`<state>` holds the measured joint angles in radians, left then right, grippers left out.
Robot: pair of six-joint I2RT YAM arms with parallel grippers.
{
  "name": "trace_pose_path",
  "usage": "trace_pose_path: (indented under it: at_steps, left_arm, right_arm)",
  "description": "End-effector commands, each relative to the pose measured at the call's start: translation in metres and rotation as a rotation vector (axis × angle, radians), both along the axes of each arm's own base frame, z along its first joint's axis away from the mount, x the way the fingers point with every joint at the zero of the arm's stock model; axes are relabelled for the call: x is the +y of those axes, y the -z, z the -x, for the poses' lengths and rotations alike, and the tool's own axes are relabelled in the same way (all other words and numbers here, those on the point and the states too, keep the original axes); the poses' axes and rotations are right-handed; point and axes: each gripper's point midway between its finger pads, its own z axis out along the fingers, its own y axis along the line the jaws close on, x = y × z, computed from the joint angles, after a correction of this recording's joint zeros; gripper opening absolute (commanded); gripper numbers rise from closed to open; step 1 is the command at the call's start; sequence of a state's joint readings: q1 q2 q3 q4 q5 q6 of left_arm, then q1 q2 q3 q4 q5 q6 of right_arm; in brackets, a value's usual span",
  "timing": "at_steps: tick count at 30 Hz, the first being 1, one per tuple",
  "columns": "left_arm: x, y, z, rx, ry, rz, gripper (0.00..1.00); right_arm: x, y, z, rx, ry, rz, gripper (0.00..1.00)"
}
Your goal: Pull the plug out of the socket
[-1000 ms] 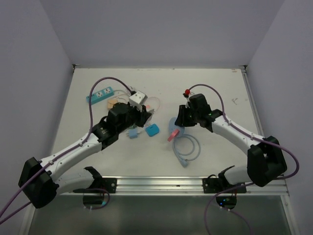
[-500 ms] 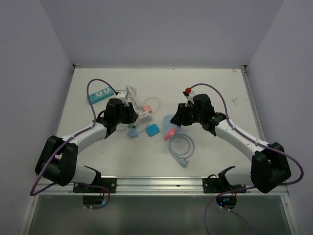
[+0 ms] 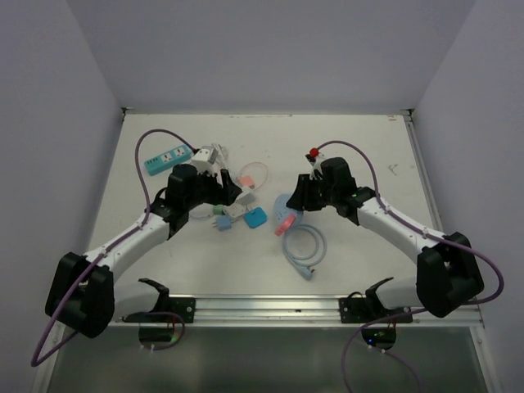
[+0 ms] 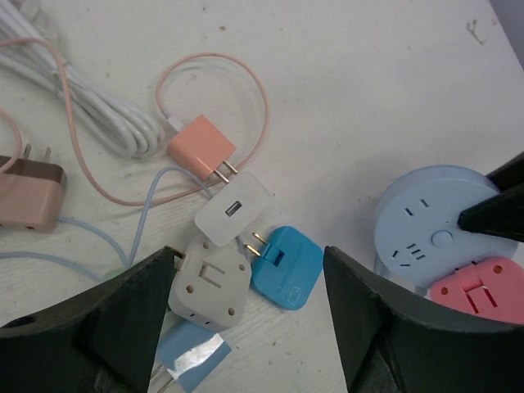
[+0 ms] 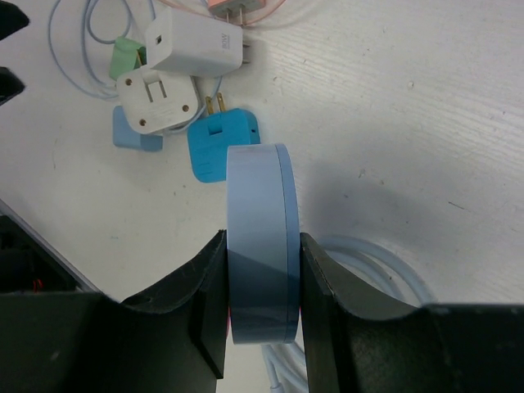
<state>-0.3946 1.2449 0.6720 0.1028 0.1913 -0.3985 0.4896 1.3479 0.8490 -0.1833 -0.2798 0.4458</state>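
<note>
My right gripper (image 5: pixel 260 246) is shut on the round light-blue socket (image 5: pixel 258 237), holding it on edge by its two flat faces. In the left wrist view the socket (image 4: pixel 434 225) shows its face, with the pink plug (image 4: pixel 479 286) seated in its lower right part. From above, that pink plug (image 3: pixel 285 223) sits just below the right gripper (image 3: pixel 299 201). My left gripper (image 4: pixel 247 262) is open over the table with nothing between its fingers. Under it lie an off-white plug adapter (image 4: pixel 209 282) and a blue plug (image 4: pixel 285 266).
A white USB charger (image 4: pixel 233 211), an orange charger (image 4: pixel 201 147) with its thin cord and a white cable bundle (image 4: pixel 90 106) lie beyond the left gripper. A teal power strip (image 3: pixel 168 158) is at the back left. The socket's coiled cable (image 3: pixel 307 246) lies at centre front.
The left gripper has gone from shut to open, and its arm has drawn back to the left. The off-white adapter now lies on the table. The right gripper still holds the socket.
</note>
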Motion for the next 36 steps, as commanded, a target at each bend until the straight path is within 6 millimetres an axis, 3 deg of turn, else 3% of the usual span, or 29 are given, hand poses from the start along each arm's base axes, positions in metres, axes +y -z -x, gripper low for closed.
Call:
trace_pose_path:
  at_steps: [1,5,10,15,17,18,23,31,36]
  left_arm:
    - [-0.022,-0.032,0.012,-0.123,0.132,0.005,0.77]
    - [-0.055,-0.056,0.033,-0.23,0.221,-0.019,0.78]
    - [-0.106,-0.071,0.068,-0.332,0.368,-0.058,0.79]
    - [-0.153,-0.063,0.095,-0.374,0.501,-0.139,0.79]
    - [-0.162,-0.047,0.097,-0.359,0.509,-0.196,0.79]
    - [-0.17,-0.049,0.101,-0.374,0.524,-0.21,0.79]
    - [-0.181,-0.036,0.095,-0.378,0.516,-0.251,0.69]
    - [-0.172,-0.022,0.074,-0.397,0.43,-0.337,0.52]
    - [-0.163,-0.021,0.066,-0.378,0.421,-0.33,0.51]
  right_arm:
    - [0.003,-0.018,-0.012,-0.027,0.027,-0.012,0.0]
    - [-0.001,-0.012,-0.015,-0.003,0.047,0.021,0.0]
    - [-0.003,-0.006,-0.015,0.023,0.061,0.045,0.0]
    - [-0.006,-0.005,-0.016,0.034,0.074,0.062,0.0]
    - [-0.007,-0.005,-0.015,0.038,0.073,0.064,0.0]
    - [-0.006,-0.006,-0.014,0.039,0.074,0.061,0.0]
    - [-0.005,-0.01,-0.011,0.031,0.061,0.05,0.0]
    - [-0.007,-0.016,-0.006,0.0,0.036,0.039,0.0]
    - [-0.005,-0.018,-0.005,-0.007,0.019,0.034,0.0]
